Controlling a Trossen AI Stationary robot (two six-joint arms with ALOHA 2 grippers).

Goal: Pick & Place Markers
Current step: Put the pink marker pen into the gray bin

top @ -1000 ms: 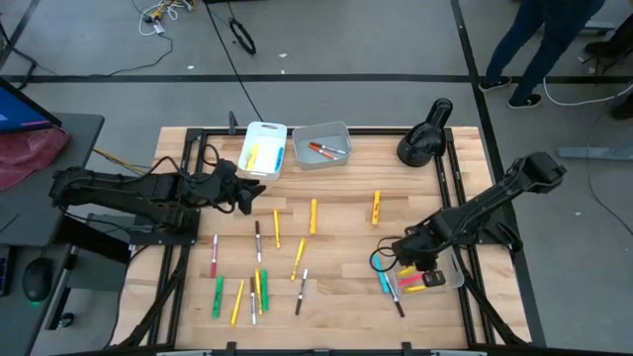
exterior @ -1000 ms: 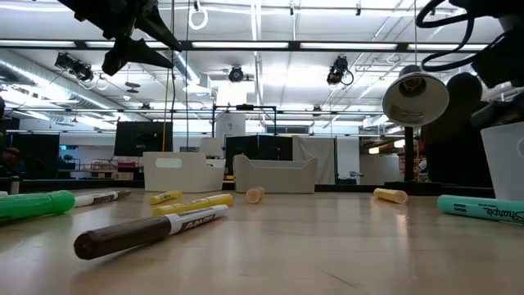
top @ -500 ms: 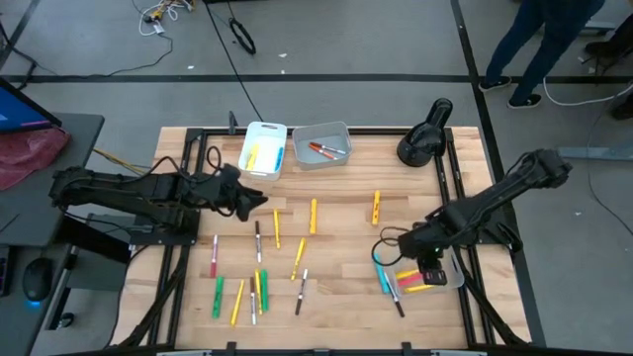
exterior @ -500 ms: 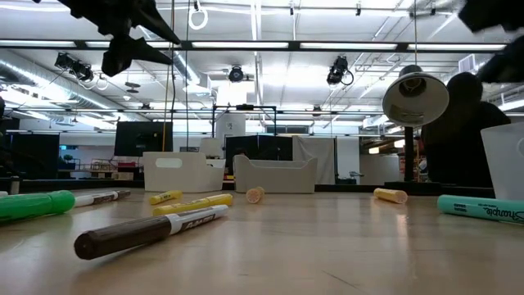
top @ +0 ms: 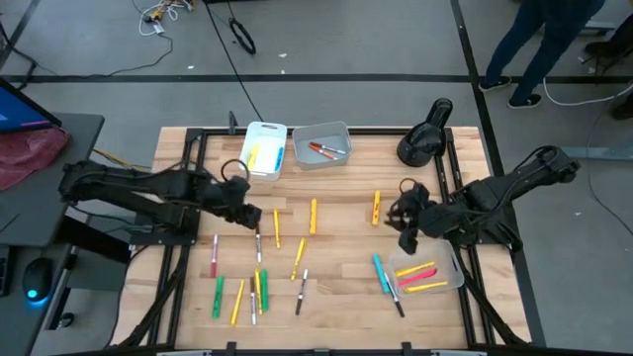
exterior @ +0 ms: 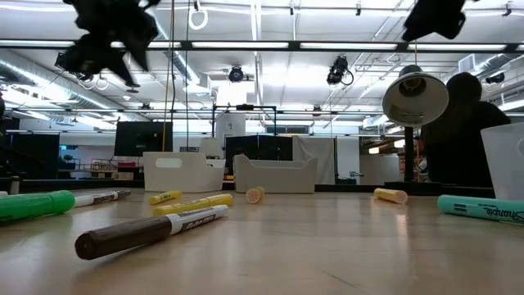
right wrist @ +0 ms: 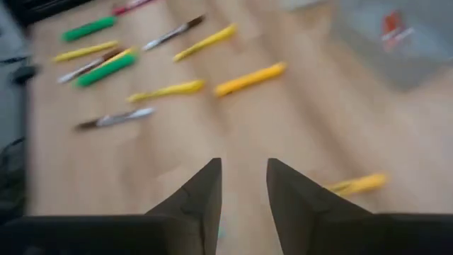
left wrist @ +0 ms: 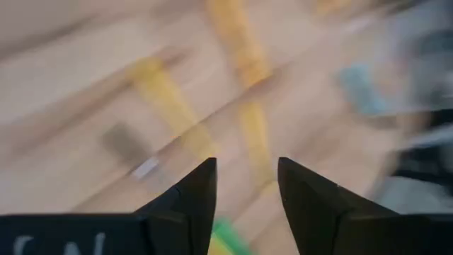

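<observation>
Several markers lie flat on the wooden table: orange-yellow ones (top: 313,216) (top: 376,206), yellow (top: 298,259), green (top: 218,297), pink (top: 214,254), white with a dark cap (top: 258,240), and light blue (top: 381,274). My left gripper (top: 249,214) is open and empty, up in the air just far of the white marker; its own view (left wrist: 244,170) shows blurred yellow markers past its fingers. My right gripper (top: 404,214) is open and empty, in the air near the right orange marker; its own view (right wrist: 244,173) shows a yellow marker (right wrist: 251,78) beyond.
A white bin (top: 264,148) holding yellow markers and a grey bin (top: 321,145) holding two red ones stand at the far edge. A black lamp (top: 425,133) stands at the far right. A clear tray (top: 450,259) with red and yellow markers sits near right. Bare wood lies mid-table.
My right gripper has risen from the clear tray and gone toward the table's far edge, stopping near the right orange marker. My left gripper has gone down and toward the near edge, closer to the marker cluster. No marker has visibly moved.
</observation>
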